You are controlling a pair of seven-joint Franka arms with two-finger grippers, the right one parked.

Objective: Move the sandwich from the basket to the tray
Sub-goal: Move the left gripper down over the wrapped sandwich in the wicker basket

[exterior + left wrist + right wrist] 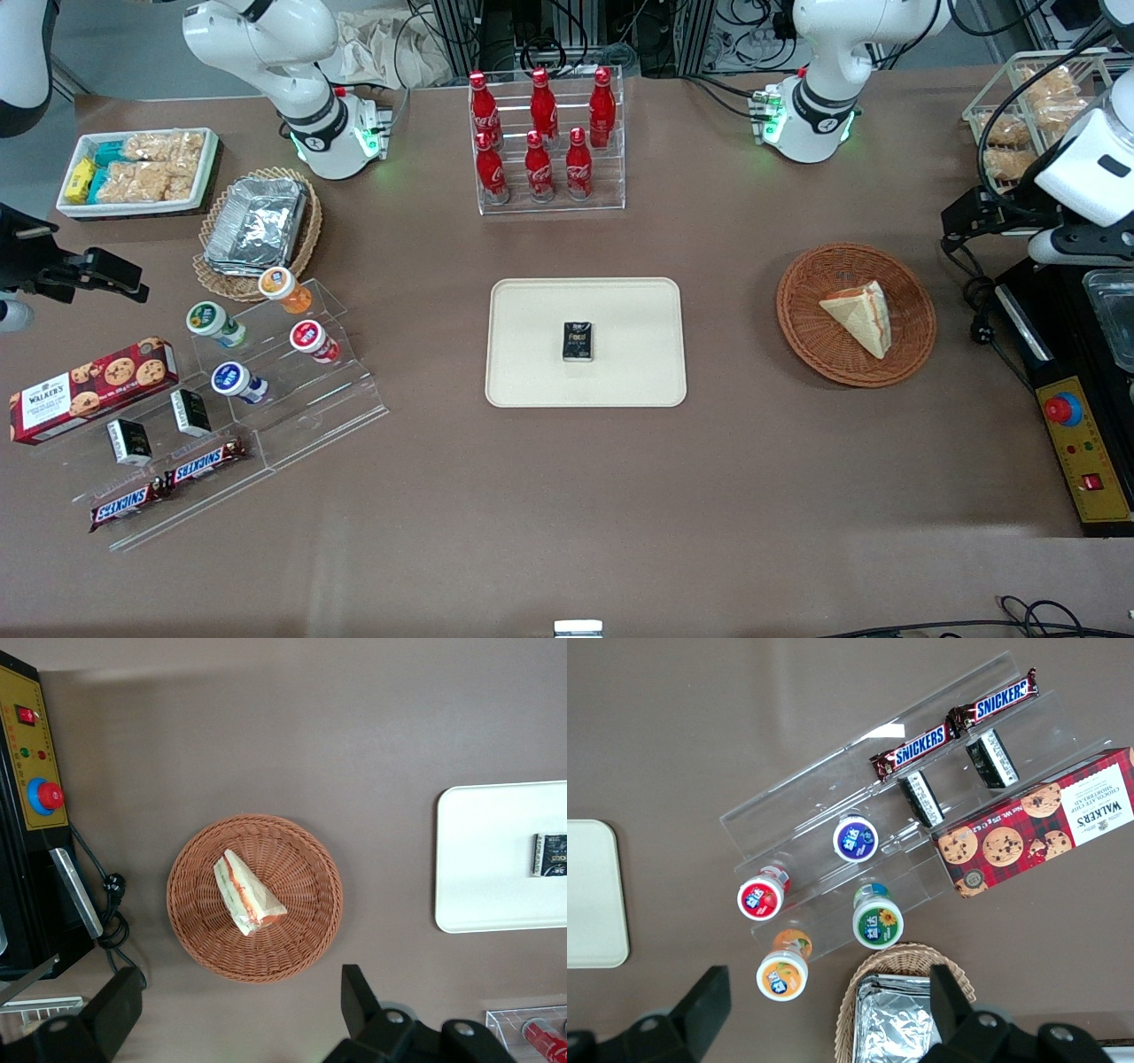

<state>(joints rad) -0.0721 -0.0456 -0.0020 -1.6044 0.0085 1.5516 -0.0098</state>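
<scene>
The sandwich (861, 315) is seen lying in the basket (912, 354), near its middle, with the striped edge turned toward the working arm's end of the desk (567, 514). The basket sits on the desk, well apart from the tray (532, 381). A small black box (578, 341) lies flat on the tray, close to its middle. The gripper (239, 1014) is held high above the desk, over the edge of the basket. Its fingers (359, 992) are spread wide, and nothing is held between them. The sandwich is not touched by the gripper. Red bottles (540, 133) are lined up in a clear rack, farther from the front camera than the tray.
</scene>
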